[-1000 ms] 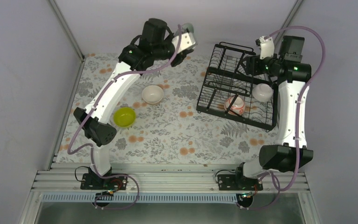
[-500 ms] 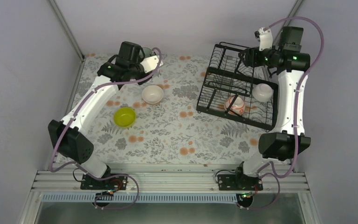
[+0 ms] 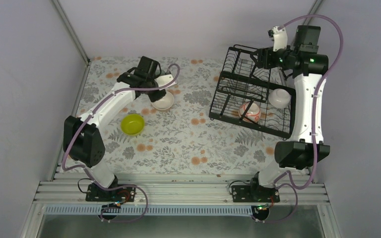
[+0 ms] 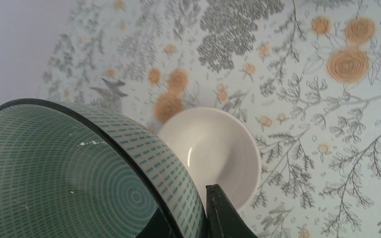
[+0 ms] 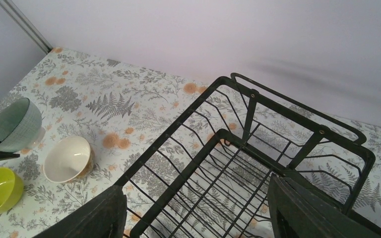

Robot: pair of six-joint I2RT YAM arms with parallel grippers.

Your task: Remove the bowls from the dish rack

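We see the left gripper (image 4: 188,218), upper left of top view, clamped on the rim of a tilted mint-green bowl (image 4: 79,173) over a tan bowl (image 3: 162,100) on the table (image 3: 203,144); lime bowl (image 3: 132,124) nearby; right gripper (image 5: 198,210), fingers apart, above the dish rack (image 3: 235,91) at upper right; white bowl (image 3: 280,97) & red-patterned bowl (image 3: 250,110) sit inside it.

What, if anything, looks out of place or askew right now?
Nothing spilled or damaged. The mint-green bowl is tilted steeply in the shut left gripper, near the tan bowl on the table. The dish rack sits skewed to the table's edges.
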